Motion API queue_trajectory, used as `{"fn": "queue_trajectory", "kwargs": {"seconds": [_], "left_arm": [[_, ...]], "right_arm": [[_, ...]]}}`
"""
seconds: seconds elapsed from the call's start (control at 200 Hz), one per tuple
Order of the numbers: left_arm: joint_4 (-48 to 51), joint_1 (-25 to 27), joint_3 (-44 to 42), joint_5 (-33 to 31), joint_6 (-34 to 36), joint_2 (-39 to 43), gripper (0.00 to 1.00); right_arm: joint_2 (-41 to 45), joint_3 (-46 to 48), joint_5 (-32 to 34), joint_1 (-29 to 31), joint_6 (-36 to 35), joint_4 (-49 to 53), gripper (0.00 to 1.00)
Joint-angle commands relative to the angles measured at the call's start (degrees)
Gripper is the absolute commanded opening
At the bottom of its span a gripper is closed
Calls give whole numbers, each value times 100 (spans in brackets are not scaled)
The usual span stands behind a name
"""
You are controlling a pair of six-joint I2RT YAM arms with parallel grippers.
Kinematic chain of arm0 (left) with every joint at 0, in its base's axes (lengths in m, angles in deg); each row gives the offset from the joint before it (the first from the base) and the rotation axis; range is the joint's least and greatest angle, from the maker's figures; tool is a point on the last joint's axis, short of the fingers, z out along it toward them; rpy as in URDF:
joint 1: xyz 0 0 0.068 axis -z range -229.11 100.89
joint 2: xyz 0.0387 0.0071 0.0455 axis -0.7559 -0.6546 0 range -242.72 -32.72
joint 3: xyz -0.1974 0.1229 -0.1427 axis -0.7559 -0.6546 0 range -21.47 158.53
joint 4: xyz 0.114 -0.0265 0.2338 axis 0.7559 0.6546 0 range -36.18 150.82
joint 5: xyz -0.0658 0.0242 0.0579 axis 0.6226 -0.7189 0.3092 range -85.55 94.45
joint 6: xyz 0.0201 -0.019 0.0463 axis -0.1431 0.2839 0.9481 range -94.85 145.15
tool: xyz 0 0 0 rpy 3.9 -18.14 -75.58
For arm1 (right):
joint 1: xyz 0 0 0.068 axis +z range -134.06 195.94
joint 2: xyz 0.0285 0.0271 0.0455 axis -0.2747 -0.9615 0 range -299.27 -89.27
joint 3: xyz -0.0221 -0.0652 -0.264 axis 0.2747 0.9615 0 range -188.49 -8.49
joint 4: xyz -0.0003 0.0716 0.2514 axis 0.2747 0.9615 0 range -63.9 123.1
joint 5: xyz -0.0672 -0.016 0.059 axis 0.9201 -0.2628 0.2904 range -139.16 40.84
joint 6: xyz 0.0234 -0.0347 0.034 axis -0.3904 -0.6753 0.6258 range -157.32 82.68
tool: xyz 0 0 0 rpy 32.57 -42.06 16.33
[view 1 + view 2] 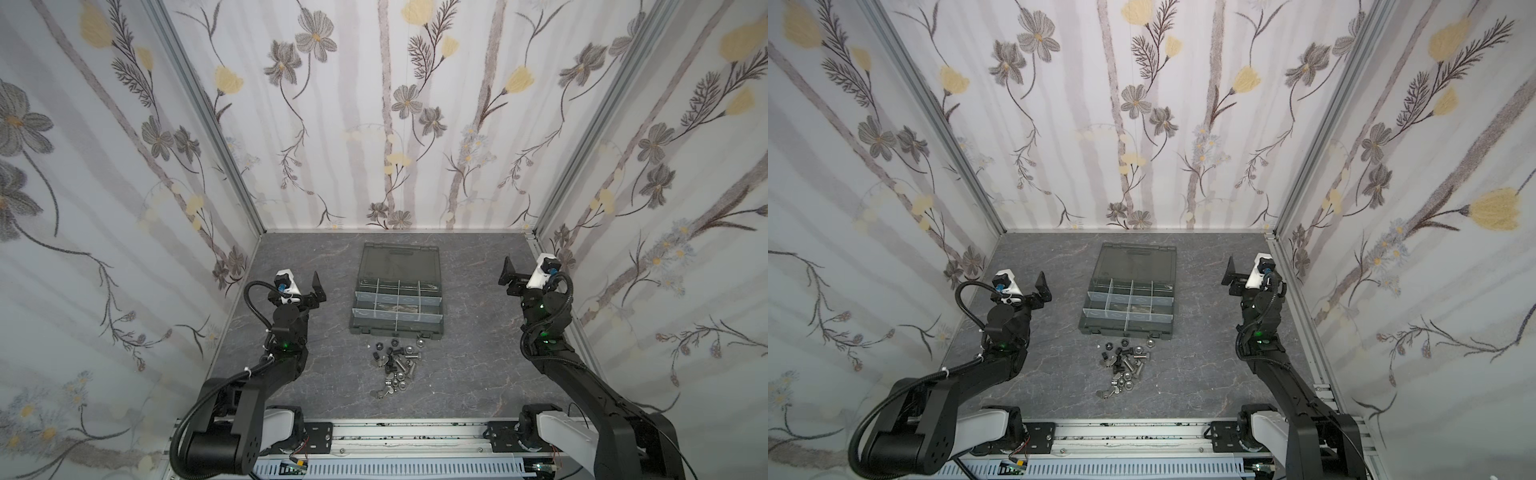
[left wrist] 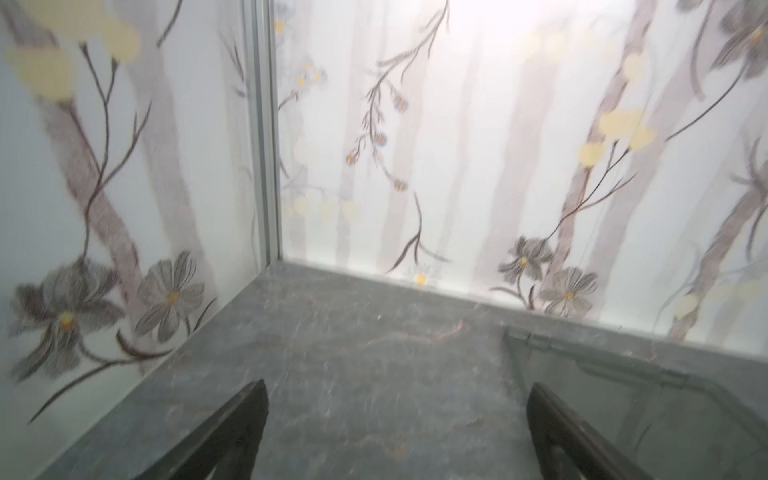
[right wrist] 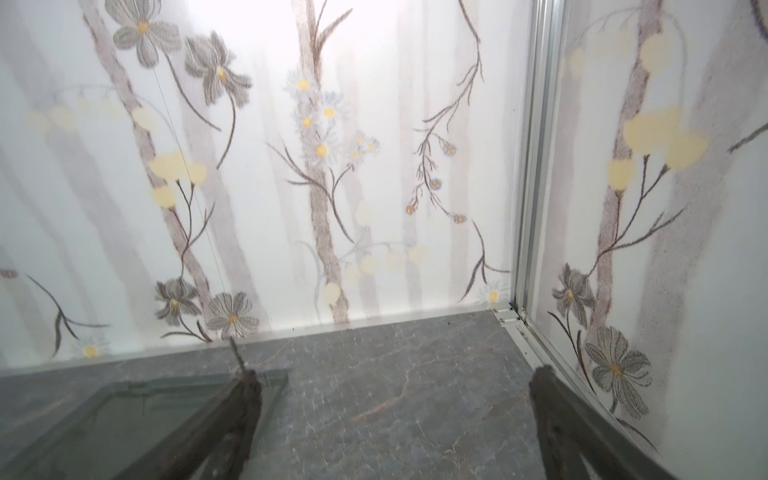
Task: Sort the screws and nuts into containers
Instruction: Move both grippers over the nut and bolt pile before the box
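The screws [image 1: 402,365] [image 1: 1130,365] and nuts [image 1: 379,345] [image 1: 1109,345], silver and black, lie mixed in one loose pile on the grey tabletop, just in front of the organiser case [image 1: 397,329] [image 1: 1125,329]. Pale dividers split the case into the containers [image 1: 398,297] [image 1: 1130,297], and its smoky lid [image 1: 399,262] [image 2: 623,399] [image 3: 145,411] lies open and flat behind them. My left gripper [image 1: 319,289] [image 1: 1043,287] [image 2: 397,386] hovers left of the case, open and empty. Right of the case my right gripper [image 1: 509,276] [image 1: 1230,274] [image 3: 395,374] is open and empty too.
Flowered walls [image 1: 124,208] close in the left, back and right sides. An aluminium rail [image 1: 395,432] runs along the front edge, carrying both arm bases. Bare grey tabletop [image 1: 478,353] lies on both sides of the pile and case.
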Motion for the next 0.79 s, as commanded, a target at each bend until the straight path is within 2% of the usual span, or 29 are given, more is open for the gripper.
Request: {"fn": "queue_trajectory", "kwargs": {"seconds": [0.0, 0.08, 0.2, 0.355, 0.46, 0.575, 0.695, 0.789], "left_arm": [[2220, 274, 531, 155, -264, 695, 100], [3364, 645, 929, -16, -579, 1022, 100], [4620, 1216, 1211, 129, -1200, 1137, 100], [4990, 2052, 983, 567, -1907, 1093, 100], [5576, 2513, 1107, 635, -2195, 684, 100], [6001, 2934, 1222, 498, -2508, 425, 100], [6332, 3109, 1260, 517, -3099, 392, 99], [6508, 3206, 1209, 625, -3354, 386, 96]], "right_arm": [[567, -328, 182, 335, 481, 2377, 100], [1009, -363, 811, 729, 893, 3156, 99], [1585, -329, 1145, 1168, 1668, 4333, 100], [2215, 109, 614, 1753, 2551, 4984, 100], [2301, 221, 647, 2125, 3113, 5380, 100], [2221, 218, 476, 2516, 3233, 5466, 100], [1878, 21, 93, 2844, 3236, 5559, 100], [1521, -118, 211, 3300, 3330, 5451, 100]]}}
